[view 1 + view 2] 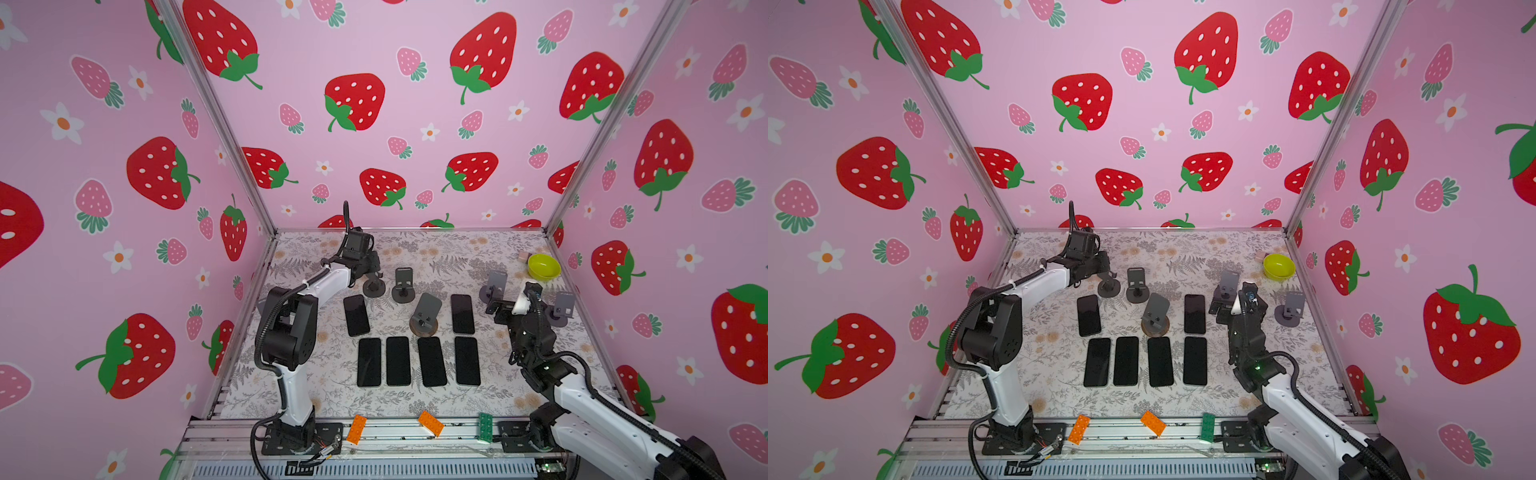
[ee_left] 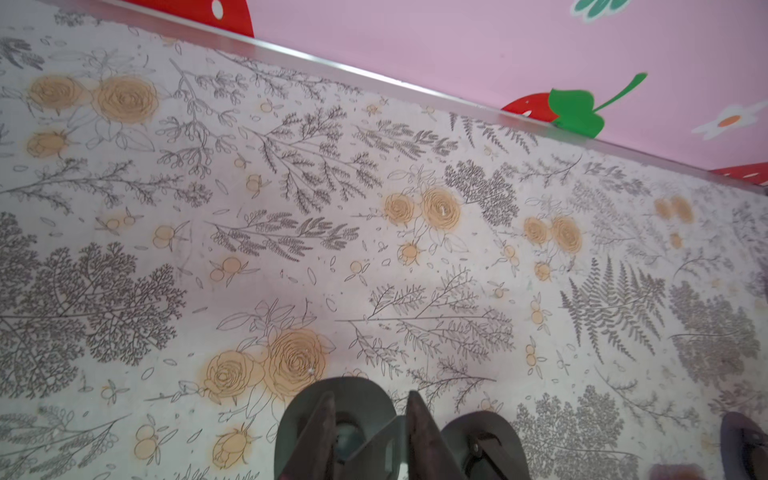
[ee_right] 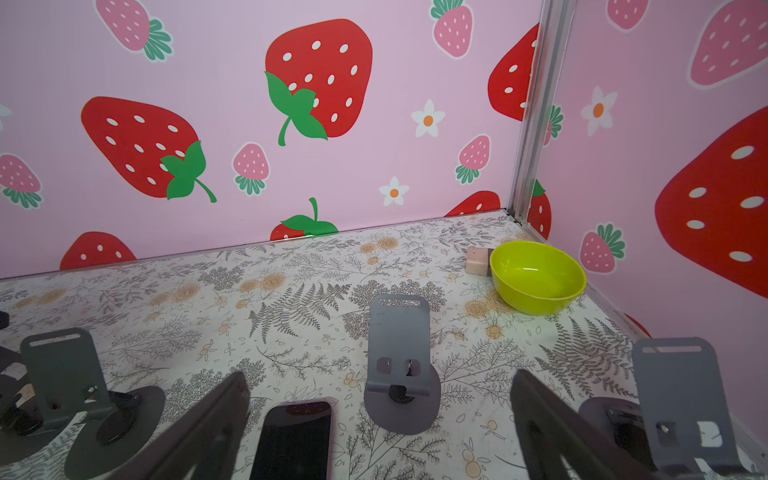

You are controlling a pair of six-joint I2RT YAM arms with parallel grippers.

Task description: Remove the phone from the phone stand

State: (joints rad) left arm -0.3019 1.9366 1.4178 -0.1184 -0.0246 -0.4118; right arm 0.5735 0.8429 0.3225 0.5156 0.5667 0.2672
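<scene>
Right gripper [image 3: 379,378] spread wide, we see a flat phone [image 3: 293,440] near its fingers. Left gripper [image 2: 370,395] pinches the phone stand [image 1: 374,287] plate; second phone [image 1: 356,315] lies flat on the table [image 1: 415,249], just beside that stand's base.

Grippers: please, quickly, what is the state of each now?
Left gripper: closed on the dark grey phone stand.
Right gripper: open, holding nothing.
</scene>
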